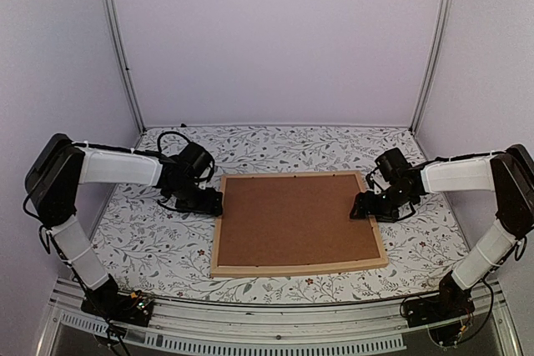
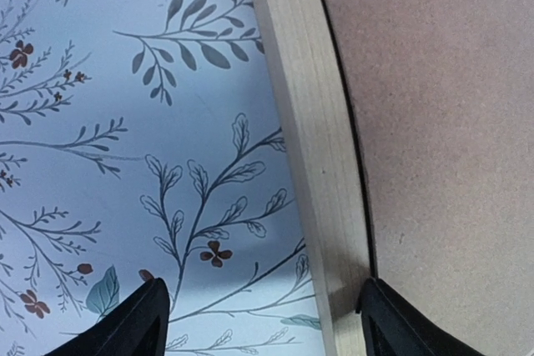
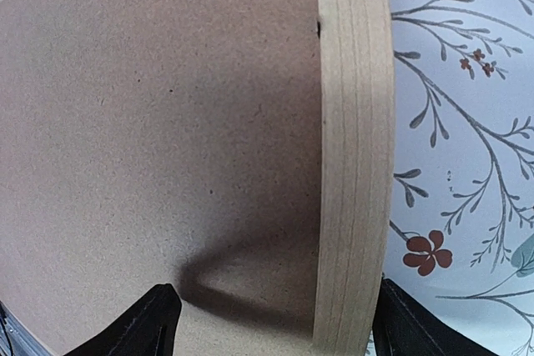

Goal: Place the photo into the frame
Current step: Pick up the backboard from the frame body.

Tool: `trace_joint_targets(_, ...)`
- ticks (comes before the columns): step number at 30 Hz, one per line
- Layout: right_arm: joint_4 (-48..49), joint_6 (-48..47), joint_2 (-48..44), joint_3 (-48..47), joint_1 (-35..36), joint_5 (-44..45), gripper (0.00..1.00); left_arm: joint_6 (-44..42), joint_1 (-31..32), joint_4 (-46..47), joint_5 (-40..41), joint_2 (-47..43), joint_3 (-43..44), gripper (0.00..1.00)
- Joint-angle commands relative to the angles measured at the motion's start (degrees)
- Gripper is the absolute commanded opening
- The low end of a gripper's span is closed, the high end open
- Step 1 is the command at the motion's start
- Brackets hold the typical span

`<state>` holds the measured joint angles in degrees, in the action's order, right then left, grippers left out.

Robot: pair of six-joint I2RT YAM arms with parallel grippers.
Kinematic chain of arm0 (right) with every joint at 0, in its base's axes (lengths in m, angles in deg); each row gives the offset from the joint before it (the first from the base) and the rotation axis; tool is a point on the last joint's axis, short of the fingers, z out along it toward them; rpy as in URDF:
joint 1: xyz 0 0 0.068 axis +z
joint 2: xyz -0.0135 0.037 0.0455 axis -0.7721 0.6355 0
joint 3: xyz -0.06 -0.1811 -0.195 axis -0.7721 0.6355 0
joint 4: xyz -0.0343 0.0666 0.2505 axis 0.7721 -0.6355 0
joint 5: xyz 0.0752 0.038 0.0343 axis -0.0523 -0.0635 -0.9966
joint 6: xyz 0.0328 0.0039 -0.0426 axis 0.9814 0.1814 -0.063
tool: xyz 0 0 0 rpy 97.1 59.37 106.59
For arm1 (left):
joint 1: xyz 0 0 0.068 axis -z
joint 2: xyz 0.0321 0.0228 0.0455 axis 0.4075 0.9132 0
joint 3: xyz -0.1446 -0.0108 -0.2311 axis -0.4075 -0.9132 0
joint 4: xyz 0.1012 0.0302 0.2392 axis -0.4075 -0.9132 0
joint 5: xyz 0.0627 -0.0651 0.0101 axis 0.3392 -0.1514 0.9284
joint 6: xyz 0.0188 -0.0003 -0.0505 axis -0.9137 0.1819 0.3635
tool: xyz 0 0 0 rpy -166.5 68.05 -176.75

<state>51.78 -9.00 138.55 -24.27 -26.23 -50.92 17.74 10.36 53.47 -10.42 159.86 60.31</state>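
The frame [image 1: 297,269] of light wood bars lies flat in the middle of the table, with a plain brown backing board [image 1: 296,218] filling it. The photo is hidden or out of view. My left gripper [image 1: 214,202] is open at the frame's left bar. In the left wrist view that bar [image 2: 313,164] runs between the fingers, close to the right-hand fingertip [image 2: 392,327]. My right gripper [image 1: 360,206] is open over the frame's right bar [image 3: 355,164], one finger above the board [image 3: 167,122], the other [image 3: 413,327] outside the frame.
A floral cloth [image 1: 150,248] covers the table around the frame. Plain walls and two metal posts [image 1: 121,47] close off the back and sides. The arms' bases stand on a metal rail [image 1: 267,327] at the near edge.
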Motion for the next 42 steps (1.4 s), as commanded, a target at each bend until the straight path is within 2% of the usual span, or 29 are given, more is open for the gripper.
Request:
trace_joint_targets(1,0.76,1.89,3.06,3.33,0.66,-5.47,0.82,1.52,1.45,3.52,-3.01,2.3,-0.81,0.81)
trace_joint_targets(10,3.64,3.95,6.91,3.27,3.07,-7.3,0.8,3.71,9.19,3.34,-1.65,6.53,1.85,0.81)
trace_joint_targets(14,4.06,4.77,7.82,2.86,4.16,-7.77,0.79,3.94,12.63,1.34,2.32,9.24,4.03,0.81)
trace_joint_targets(29,4.02,6.07,9.64,1.61,6.09,-7.76,0.79,3.19,19.18,-4.66,8.91,16.64,8.34,0.81)
trace_joint_targets(37,1.63,4.87,8.98,-0.19,6.12,-5.89,0.79,3.95,19.17,-7.77,16.63,13.3,9.97,0.85)
trace_joint_targets(42,-0.65,4.29,7.02,-2.14,5.94,-4.12,0.8,3.15,15.88,-5.69,14.5,8.42,10.41,0.86)
